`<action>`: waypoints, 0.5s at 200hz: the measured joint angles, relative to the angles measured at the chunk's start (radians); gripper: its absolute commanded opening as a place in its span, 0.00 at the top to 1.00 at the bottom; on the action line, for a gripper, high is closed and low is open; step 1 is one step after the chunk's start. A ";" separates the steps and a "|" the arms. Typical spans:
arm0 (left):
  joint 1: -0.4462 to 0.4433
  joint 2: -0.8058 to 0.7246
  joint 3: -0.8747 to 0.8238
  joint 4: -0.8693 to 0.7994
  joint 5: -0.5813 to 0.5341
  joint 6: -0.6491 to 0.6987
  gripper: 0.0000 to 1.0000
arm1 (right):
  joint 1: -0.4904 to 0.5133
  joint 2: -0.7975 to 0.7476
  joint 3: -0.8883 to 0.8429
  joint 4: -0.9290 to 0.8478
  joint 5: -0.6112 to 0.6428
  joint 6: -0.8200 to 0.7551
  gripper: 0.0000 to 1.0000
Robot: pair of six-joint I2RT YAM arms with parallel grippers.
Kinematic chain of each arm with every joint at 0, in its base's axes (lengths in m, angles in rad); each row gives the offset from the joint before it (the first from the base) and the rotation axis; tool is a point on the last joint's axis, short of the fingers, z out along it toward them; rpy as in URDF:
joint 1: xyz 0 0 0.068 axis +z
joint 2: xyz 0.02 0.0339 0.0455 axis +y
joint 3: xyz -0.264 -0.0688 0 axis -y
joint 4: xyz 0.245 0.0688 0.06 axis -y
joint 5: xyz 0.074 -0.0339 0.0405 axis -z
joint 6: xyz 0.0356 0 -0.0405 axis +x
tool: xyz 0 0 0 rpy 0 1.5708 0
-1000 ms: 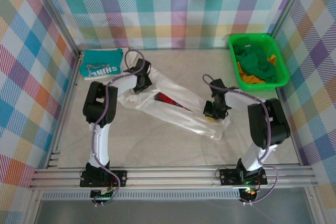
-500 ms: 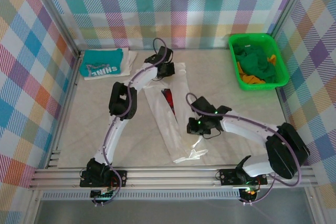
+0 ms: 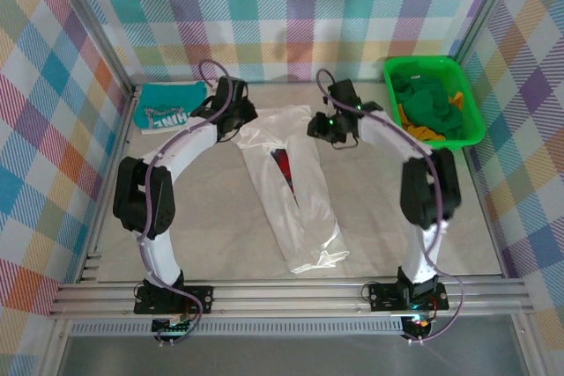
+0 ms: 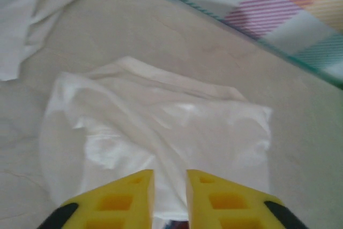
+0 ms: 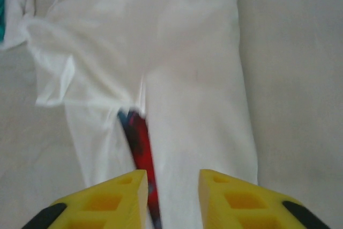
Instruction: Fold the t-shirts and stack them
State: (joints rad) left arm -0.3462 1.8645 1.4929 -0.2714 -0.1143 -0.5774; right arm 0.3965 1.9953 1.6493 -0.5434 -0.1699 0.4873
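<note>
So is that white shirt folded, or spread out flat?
Partly folded. The white t-shirt lies as a long narrow strip, its sides turned in over the red print, which peeks through the gap.

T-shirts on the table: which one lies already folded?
The teal t-shirt, a compact rectangle in the far left corner. The white t-shirt lies long and narrow mid-table.

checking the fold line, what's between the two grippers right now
The white t-shirt's far end lies between the left gripper and right gripper, seen in the top external view.
</note>
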 measured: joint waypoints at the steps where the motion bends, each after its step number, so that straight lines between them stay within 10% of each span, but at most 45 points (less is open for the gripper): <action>1: 0.002 0.001 -0.002 0.002 0.000 -0.003 0.66 | 0.000 0.006 0.008 -0.002 0.000 -0.002 0.64; 100: 0.061 0.454 0.299 -0.082 0.069 -0.032 0.70 | -0.023 0.460 0.466 -0.074 -0.119 -0.021 0.80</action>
State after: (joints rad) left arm -0.2852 2.3184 1.7924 -0.3531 -0.0448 -0.6094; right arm 0.3740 2.4554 2.1151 -0.6174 -0.2893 0.4664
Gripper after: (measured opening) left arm 0.317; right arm 0.206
